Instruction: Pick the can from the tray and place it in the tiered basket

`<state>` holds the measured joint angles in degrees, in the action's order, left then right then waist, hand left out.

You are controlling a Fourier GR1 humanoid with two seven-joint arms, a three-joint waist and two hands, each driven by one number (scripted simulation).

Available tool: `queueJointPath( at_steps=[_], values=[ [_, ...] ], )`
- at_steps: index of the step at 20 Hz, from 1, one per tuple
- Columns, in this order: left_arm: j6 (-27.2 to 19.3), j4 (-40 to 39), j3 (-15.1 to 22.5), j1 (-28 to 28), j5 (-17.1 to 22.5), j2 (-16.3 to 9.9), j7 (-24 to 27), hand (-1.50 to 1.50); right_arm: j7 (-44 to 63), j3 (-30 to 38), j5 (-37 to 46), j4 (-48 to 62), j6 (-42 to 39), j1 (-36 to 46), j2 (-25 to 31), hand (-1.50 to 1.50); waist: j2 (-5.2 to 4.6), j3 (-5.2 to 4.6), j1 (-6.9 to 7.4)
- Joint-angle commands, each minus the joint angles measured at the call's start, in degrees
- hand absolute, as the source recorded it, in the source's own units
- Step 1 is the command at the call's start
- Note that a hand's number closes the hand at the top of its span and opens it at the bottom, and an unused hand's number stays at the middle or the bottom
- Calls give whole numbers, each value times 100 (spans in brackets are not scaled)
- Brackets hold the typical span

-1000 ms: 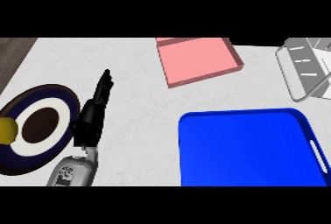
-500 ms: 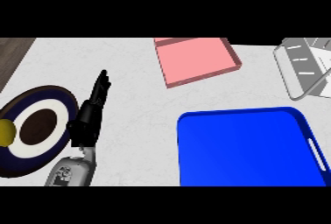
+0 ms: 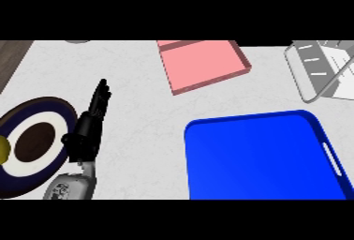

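1. Counter (image 3: 138,70) of pale marbled stone is seen from steeply above, with a strip of darker wood-toned surface at its far left corner.
2. Left hand (image 3: 88,129) is shown near the counter's left edge, rising from a grey forearm (image 3: 69,187) at the near edge; its fingers (image 3: 101,93) are held straight and together, pointing toward the far edge, and nothing is gripped, so the hand is open.
3. Right hand is not shown in the head view.
4. A blue tray (image 3: 262,159) is set at the near right part of the counter, reaching the near edge; a pale slot-like handle (image 3: 334,159) is seen along its right rim, and only blue floor is shown within its walls.
5. The can cannot be made out anywhere in the view, so its place cannot be told.
6. The tiered basket (image 3: 321,70), of pale wire and panels, is placed at the far right corner and is cut off by the view's right side.
7. A pink shallow tray with raised walls lies at the far edge, between the hand and the basket.
8. A dark blue plate (image 3: 34,145) with a white ring and brown centre sits at the left edge, just beside the hand; a yellow object (image 3: 3,149) is partly seen on its left side.
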<state>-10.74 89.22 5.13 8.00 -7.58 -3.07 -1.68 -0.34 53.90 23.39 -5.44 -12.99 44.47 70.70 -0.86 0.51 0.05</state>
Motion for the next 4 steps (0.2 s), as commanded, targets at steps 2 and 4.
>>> queueJointPath(
  at_steps=[2, 4],
  values=[
    [-59, 194, -10, -176, -7, 11, -36, 0, -634, 475, -467, 232, -698, -1232, 293, -150, 44, 17, -134],
    [-86, 176, -170, -114, 36, -65, -42, 0, -1121, 648, -647, 229, -903, -1642, 151, -150, 45, 29, -205]
  ],
)
